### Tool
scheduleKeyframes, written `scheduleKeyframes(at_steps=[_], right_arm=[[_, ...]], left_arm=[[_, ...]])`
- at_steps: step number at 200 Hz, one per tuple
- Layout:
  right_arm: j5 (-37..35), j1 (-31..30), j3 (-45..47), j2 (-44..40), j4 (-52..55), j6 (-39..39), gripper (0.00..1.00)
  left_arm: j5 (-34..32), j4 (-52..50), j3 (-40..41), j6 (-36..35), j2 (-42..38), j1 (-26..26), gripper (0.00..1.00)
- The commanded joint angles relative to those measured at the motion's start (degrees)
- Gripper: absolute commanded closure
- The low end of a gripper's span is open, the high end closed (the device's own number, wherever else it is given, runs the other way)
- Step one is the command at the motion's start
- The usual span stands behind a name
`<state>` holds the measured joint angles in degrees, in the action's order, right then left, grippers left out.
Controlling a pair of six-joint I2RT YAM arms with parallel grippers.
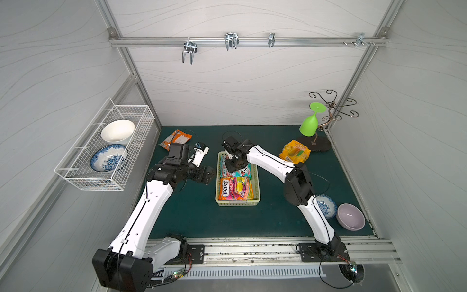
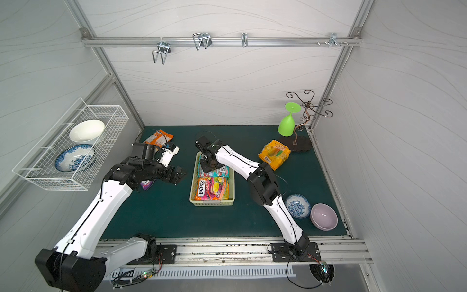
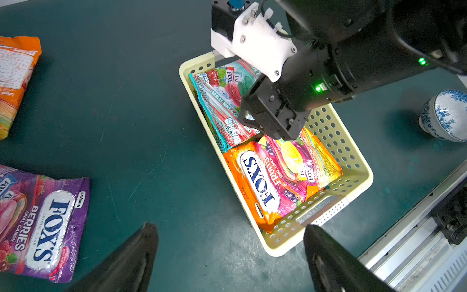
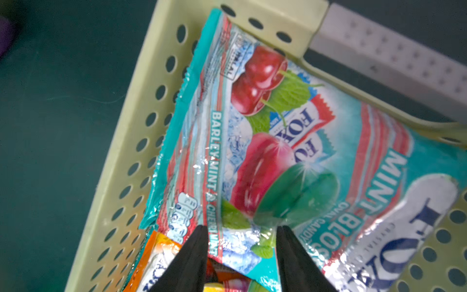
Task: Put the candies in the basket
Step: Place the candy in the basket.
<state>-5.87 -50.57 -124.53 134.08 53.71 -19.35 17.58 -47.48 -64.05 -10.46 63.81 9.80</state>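
While you looked down through both top views, the basket [image 1: 237, 202] sat mid-worktop [image 1: 202, 222] with a teal bag [image 1: 237, 174] and an orange-pink FOX'S bag [image 1: 235, 188] lying inside; the right gripper [image 1: 235, 165] reached down onto the teal bag; the left gripper [image 1: 208, 175] hovered just beside the basket, on the left arm's side; an orange bag [image 1: 175, 139] and a yellow bag [image 1: 294, 151] lay on the worktop outside it; in a top view a purple bag [image 2: 147, 184] peeked from under the left arm.

Through your left wrist camera, the left fingers [image 3: 131, 260] stood wide apart over the worktop with nothing between them; the purple bag [image 3: 45, 227] lay flat, well apart from the basket [image 3: 353, 161].

Through your right wrist camera, the right fingers [image 4: 194, 252] stood partly apart, tips on the teal bag [image 4: 278, 151]; you could not tell whether they pinched it.
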Motion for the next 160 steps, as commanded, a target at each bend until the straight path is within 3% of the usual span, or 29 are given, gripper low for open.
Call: scheduleKeyframes(at_steps=[1, 59, 109, 160], right_arm=[[-4.0, 0.8, 1.8, -4.7, 1.0, 0.9, 0.48], [-6.6, 2.5, -1.0, 1.2, -1.2, 2.0, 0.44], [-4.3, 2.3, -2.4, 7.6, -0.5, 1.4, 0.44], [-5.3, 2.2, -0.1, -0.5, -0.4, 2.0, 0.43]], left_arm=[[0.8, 2.6, -0.2, 0.1, -0.3, -0.3, 0.05], [-2.5, 3.2, -0.1, 1.2, -0.4, -0.4, 0.05], [-12.2, 6.8, 1.7, 3.3, 0.4, -0.9, 0.02], [-20.5, 9.4, 3.0, 3.8, 2.1, -1.1, 0.02]])
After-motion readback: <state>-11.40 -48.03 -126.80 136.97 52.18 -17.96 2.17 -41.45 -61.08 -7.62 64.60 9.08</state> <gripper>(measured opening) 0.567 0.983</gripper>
